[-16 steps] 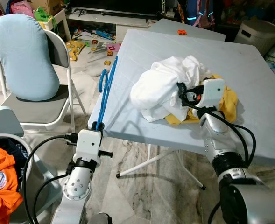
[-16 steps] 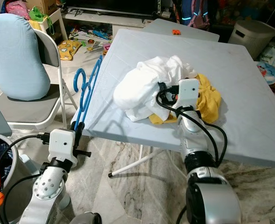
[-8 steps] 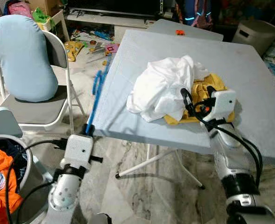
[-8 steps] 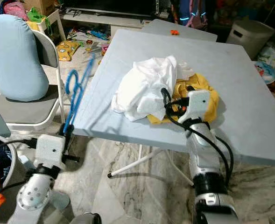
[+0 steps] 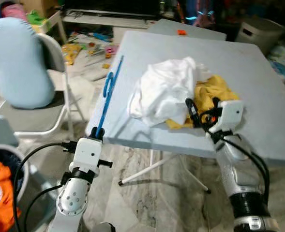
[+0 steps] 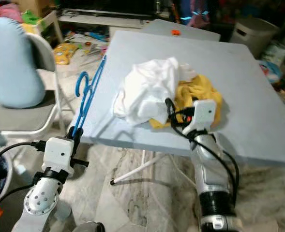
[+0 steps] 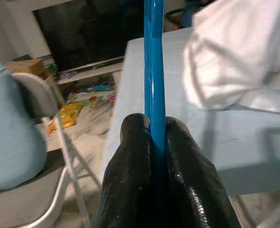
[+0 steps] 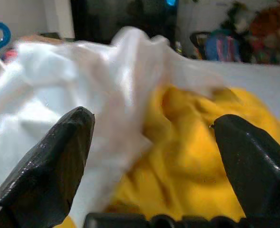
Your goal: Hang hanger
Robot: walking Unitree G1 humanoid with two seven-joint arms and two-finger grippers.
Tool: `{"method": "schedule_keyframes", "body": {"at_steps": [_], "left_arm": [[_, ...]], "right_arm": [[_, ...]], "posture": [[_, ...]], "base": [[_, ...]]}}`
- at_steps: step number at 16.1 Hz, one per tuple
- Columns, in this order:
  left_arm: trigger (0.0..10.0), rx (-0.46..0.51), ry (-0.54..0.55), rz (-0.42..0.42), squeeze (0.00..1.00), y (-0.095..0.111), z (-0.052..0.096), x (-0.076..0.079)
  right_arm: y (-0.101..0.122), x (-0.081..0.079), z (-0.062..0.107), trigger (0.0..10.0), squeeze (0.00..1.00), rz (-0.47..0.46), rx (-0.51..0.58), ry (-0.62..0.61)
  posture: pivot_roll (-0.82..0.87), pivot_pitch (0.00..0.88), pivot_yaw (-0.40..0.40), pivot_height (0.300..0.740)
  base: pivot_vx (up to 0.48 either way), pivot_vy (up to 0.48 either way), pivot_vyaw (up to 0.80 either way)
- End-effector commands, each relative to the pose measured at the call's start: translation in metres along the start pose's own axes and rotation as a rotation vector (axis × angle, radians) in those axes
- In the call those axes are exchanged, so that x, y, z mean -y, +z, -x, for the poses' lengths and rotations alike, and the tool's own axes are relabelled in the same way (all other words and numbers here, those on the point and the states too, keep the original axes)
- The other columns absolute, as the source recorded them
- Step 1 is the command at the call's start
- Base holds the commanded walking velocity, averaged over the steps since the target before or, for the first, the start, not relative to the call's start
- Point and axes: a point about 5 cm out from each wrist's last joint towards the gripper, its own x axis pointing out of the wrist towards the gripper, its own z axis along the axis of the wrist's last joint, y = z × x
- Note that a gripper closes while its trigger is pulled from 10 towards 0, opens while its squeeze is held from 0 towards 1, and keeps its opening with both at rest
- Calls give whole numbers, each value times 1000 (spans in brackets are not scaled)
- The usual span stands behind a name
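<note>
Left gripper (image 7: 154,130) is clamped on the blue hanger (image 5: 107,94), which slants up along the table's (image 5: 258,72) left edge. Right gripper (image 8: 151,137) is spread before the white garment (image 5: 164,89) and yellow cloth (image 5: 212,94). Advice: maintain firm pinch, keep the hook upright.

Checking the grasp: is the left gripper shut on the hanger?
Shut: the left gripper has both fingers pressed against the blue hanger.
</note>
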Motion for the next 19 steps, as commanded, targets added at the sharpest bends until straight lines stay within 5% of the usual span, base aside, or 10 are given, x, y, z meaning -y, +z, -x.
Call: {"method": "schedule_keyframes", "body": {"at_steps": [1,2,3,11,19], "left_arm": [[10000,1,-28,-6,0,1,-4,4],[10000,1,-34,-6,0,1,-4,4],[10000,3,-43,-6,0,2,-5,4],[10000,18,-87,-13,0,1,-24,8],[10000,23,-119,0,0,-2,-30,16]], "right_arm": [[3,4,3,10000,420,-2,3,-20],[3,3,3,10000,286,-4,1,-22],[2,3,4,10000,0,-8,-2,-25],[-4,0,1,10000,0,-70,-23,-79],[-9,8,4,10000,0,-72,-33,-122]], "posture": [[99,65,-44,740],[97,63,-42,740],[96,63,-39,740],[99,0,-12,740],[77,0,0,740]], "base": [[0,0,-781],[0,0,-788],[0,0,-788],[0,0,-245],[-310,0,0]]}}
